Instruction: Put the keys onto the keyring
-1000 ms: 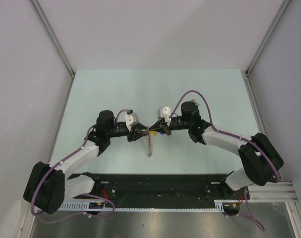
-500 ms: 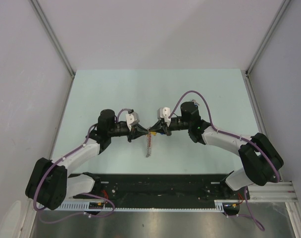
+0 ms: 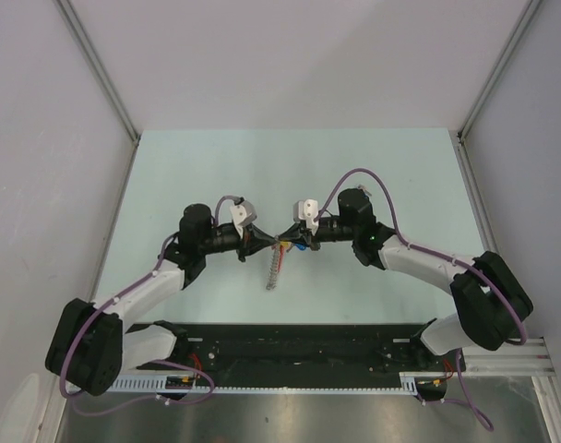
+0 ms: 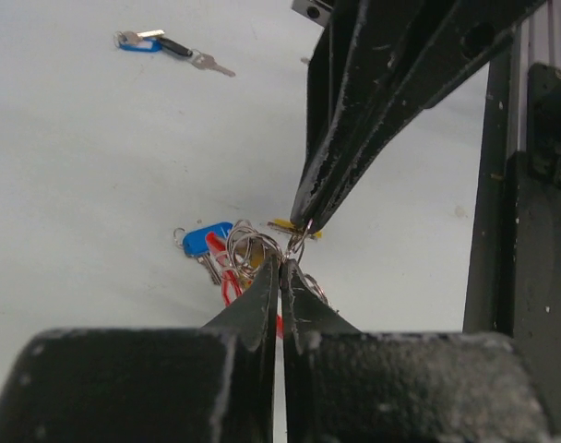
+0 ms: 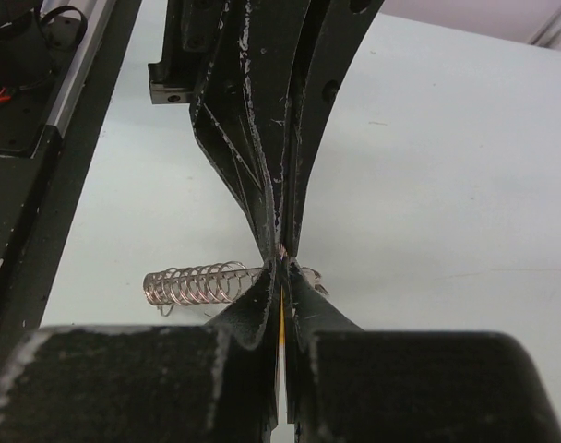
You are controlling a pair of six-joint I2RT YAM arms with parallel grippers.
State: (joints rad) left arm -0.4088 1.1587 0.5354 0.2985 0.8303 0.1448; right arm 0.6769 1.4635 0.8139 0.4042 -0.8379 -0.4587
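Grips keyring [image 5: 197,281] wire in closed left end effector [image 4: 281,269], clamps yellow key [image 4: 294,227] in closed right end effector [image 5: 281,272], meets tip to tip over worktop [image 3: 373,175].

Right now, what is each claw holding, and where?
Left claw pinches the keyring at its wire loop; right claw apparently pinches the yellow key by its head.

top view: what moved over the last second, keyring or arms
The keyring swung its free lower end slightly toward the left arm's side, and the left gripper rolled a little at the wrist. Both stay pinched tip to tip at its upper end; the right gripper barely moved.
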